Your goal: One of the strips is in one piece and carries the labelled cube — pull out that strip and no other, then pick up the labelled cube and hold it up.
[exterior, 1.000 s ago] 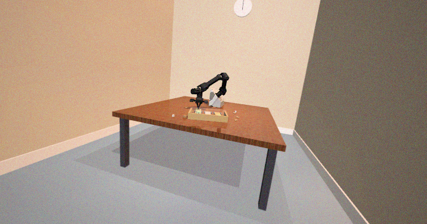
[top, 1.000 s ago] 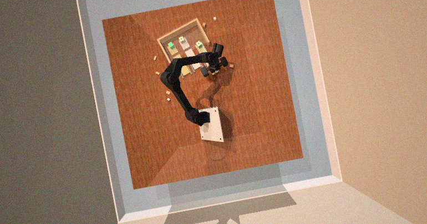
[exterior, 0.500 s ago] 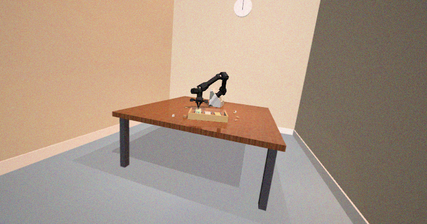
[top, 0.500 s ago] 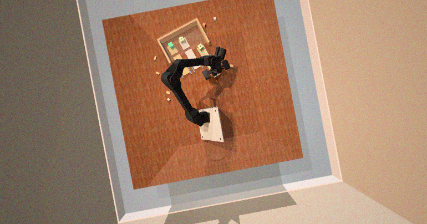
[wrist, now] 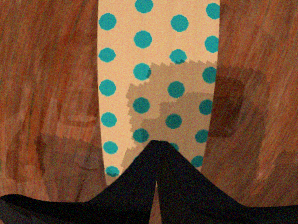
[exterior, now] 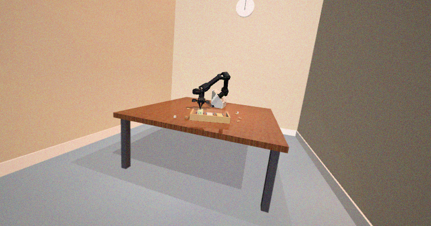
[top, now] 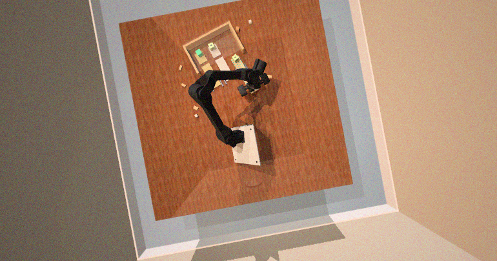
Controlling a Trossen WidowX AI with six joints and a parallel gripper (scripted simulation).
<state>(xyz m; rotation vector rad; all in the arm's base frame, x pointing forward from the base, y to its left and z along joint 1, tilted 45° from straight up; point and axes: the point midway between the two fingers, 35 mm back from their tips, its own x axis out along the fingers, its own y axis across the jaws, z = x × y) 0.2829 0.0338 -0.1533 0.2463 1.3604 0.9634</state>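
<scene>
The dotted strip (top: 240, 65) (wrist: 125, 55), tan with teal dots, runs out of the tray's open side and under the arm, which hides part of it. A pale green cube (top: 235, 57) (exterior: 200, 112) with a dark mark sits on its far end. My gripper (exterior: 200, 108) (wrist: 158, 148) is shut and empty, its tips over or on the near part of the strip; contact is unclear. A white strip (top: 222, 64) shows a gap and carries another marked pale green cube (top: 211, 46). A yellow strip (top: 206, 67) shows a gap too and carries a plain green cube (top: 199, 52).
The wooden tray (top: 206, 35) (exterior: 209, 119) has low walls around the strips' far ends. Thin guide rails (top: 224, 82) stand near the white strip. Small loose blocks lie about, such as one white block (top: 250, 21) and one tan block (top: 180, 67). The arm's white base (top: 248, 151) stands behind.
</scene>
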